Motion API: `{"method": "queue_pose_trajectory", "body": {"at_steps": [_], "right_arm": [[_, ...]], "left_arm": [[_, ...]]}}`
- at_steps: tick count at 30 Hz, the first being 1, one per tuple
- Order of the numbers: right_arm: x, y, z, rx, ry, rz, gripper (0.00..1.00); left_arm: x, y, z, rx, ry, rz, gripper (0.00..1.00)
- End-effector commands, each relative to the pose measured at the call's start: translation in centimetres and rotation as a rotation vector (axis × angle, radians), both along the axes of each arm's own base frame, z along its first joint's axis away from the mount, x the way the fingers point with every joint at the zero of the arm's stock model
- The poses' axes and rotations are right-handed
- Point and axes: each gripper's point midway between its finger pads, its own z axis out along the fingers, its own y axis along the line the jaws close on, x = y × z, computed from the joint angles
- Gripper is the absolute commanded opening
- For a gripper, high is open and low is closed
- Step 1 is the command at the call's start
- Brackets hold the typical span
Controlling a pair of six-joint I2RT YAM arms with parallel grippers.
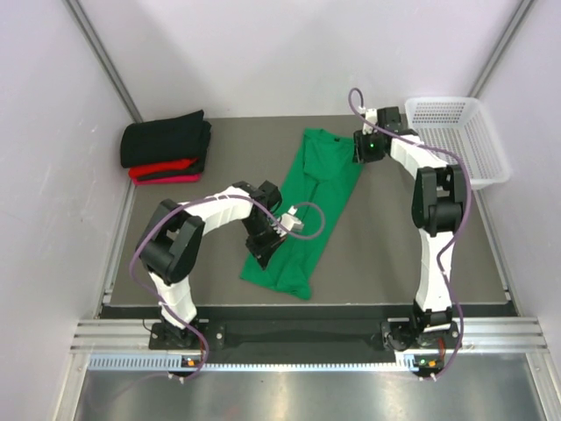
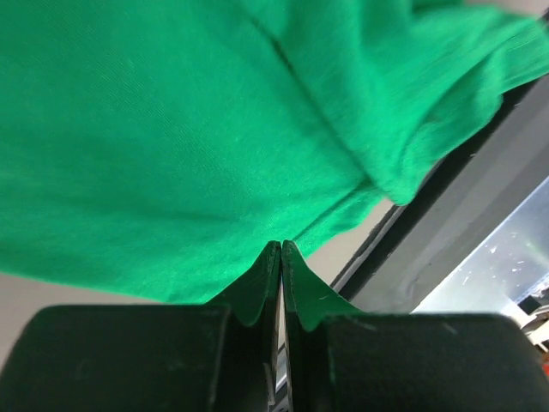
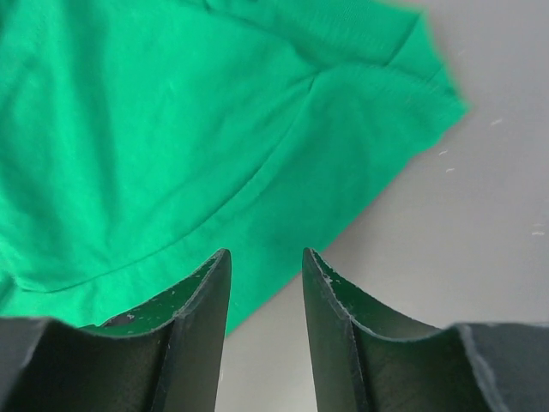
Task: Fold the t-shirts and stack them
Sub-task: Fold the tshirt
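From above, your green t-shirt [image 1: 326,171] lies mid-counter; black t-shirt [image 1: 166,136] tops red t-shirt [image 1: 162,168], far-left corner. Left wrist: left gripper [image 2: 281,257] closed at the hem, hold unclear. Right wrist: right gripper [image 3: 266,266] parted, empty, above the green edge

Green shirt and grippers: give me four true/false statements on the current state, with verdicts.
1. The green shirt lies in the basket. False: it lies on the table, apart from the basket.
2. The right gripper is open. True.
3. The left gripper is wide open. False: its fingers are shut, tips at the shirt's edge.
4. A black shirt tops the far-left stack, with a red shirt beneath. True.
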Motion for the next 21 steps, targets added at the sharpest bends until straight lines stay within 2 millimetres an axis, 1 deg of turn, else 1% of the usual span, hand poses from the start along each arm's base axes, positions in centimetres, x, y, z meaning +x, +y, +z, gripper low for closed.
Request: {"method": "queue_pose_trajectory", "body": {"at_steps": [1,2,3,4,5,6,7,8,9,10,11,12,13,14,15,16,19,20,21], "right_arm": [[0.1,1.6,-0.7,0.002,0.020,0.036,0.40],[0.2,1.9,-0.9,-0.023,0.019,0.045,0.39],[0.4,1.7,-1.7,-0.065,0.021,0.045,0.39],[0.8,1.7,-1.3,-0.099,0.015,0.053,0.39],[1.1,2.0,-1.9,-0.166,0.017,0.089,0.38],[0.3,1.9,-3.6,-0.204,0.061,0.111,0.38],[1.4,2.1,-2.7,-0.232,0.029,0.135,0.38],[1.5,2.5,-3.1,-0.250,0.036,0.148,0.37],[1.5,2.3,-4.4,-0.268,0.058,0.152,0.37],[1.9,2.5,-4.1,-0.280,0.045,0.165,0.37],[2.0,2.7,-4.2,-0.291,0.044,0.177,0.36],[2.0,2.9,-5.6,-0.308,0.065,0.190,0.36],[2.7,3.1,-4.7,-0.315,0.048,0.197,0.36],[3.0,3.4,-4.8,-0.315,0.050,0.201,0.36],[2.9,3.6,-5.9,-0.319,0.072,0.208,0.35],[3.6,3.7,-5.3,-0.320,0.045,0.206,0.35],[4.5,3.8,-5.4,-0.354,0.010,0.207,0.35],[4.6,3.9,-5.4,-0.358,0.005,0.208,0.35],[4.8,3.8,-5.4,-0.365,0.000,0.205,0.35]], "left_arm": [[0.3,-0.1,-1.0,-0.011,-0.034,-0.010,0.07],[0.2,-0.2,-1.3,-0.010,-0.031,-0.010,0.07],[-0.1,-0.2,-1.8,0.000,-0.014,0.001,0.07],[-0.2,-0.2,-1.9,0.002,-0.009,0.002,0.07],[-0.5,-0.3,-2.3,0.004,0.004,0.003,0.07],[-0.7,-0.4,-2.4,0.002,0.009,0.001,0.07],[-0.7,-0.4,-2.7,0.002,0.009,-0.002,0.07],[-0.9,-0.4,-2.9,0.004,0.009,-0.008,0.07],[-1.2,-0.3,-3.4,0.009,0.009,-0.018,0.07],[-1.2,-0.4,-3.7,0.014,0.005,-0.020,0.07],[-1.2,-0.5,-3.8,0.016,0.000,-0.022,0.07],[-1.5,-0.7,-4.1,0.022,0.010,-0.033,0.07],[-1.7,-0.8,-4.2,0.027,0.021,-0.035,0.07],[-1.8,-0.9,-4.5,0.035,0.037,-0.035,0.07],[-1.8,-1.4,-4.4,0.031,0.042,-0.041,0.07],[-1.9,-1.7,-4.5,0.029,0.052,-0.044,0.07],[-2.0,-2.8,-4.7,0.032,0.088,-0.045,0.07],[-2.4,-3.0,-4.9,0.043,0.122,-0.045,0.07],[-2.2,-3.9,-4.5,0.022,0.129,-0.047,0.06]]}}
